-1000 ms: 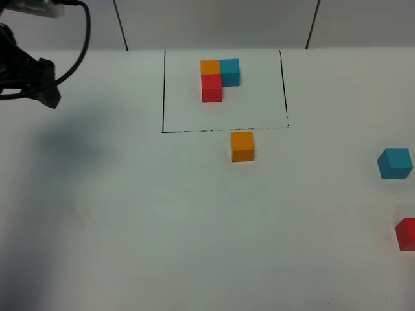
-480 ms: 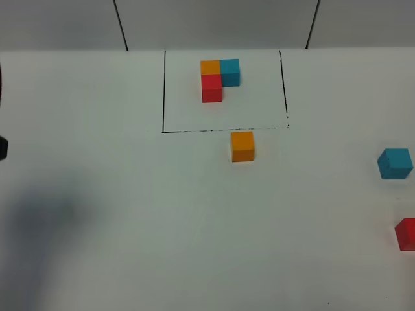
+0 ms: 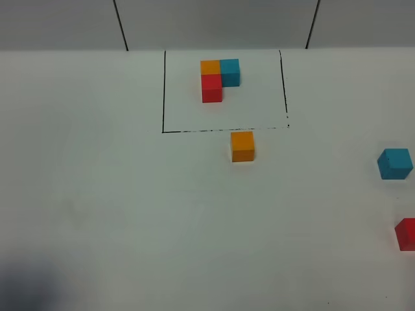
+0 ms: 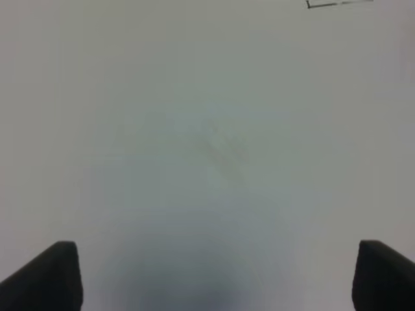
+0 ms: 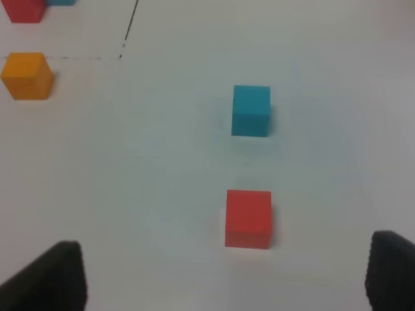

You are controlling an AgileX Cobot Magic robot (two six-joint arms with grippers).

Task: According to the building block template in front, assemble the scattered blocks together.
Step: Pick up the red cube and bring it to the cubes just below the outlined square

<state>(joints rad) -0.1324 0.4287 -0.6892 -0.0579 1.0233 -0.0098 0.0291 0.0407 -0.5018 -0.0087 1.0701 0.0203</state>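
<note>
Arm position is the one change. The left arm stood at the far left of the high view a second ago and was only a sliver at that edge half a second ago. It is out of that view now, and only a dim shadow (image 3: 26, 288) lies on the table (image 3: 130, 214) at the near left corner. No block has shifted.

The template (image 3: 219, 79) sits at the back inside the drawn outline (image 3: 163, 91), orange at the corner, blue beside it, red in front. The orange block (image 3: 242, 146) rests just outside the outline's front line, near the template but apart from it. The blue block (image 3: 395, 163) lies well off to the right. The red block (image 3: 406, 234) lies nearer than the blue one and is cut by the right edge.

The left gripper (image 4: 214, 275) hangs released over bare table, its fingertips (image 4: 52, 275) spread wide with nothing between them. The right gripper (image 5: 224, 275) is likewise spread and empty. In its wrist view, the red and blue blocks sit ahead of it, apart from each other, with the orange block off to one side.
</note>
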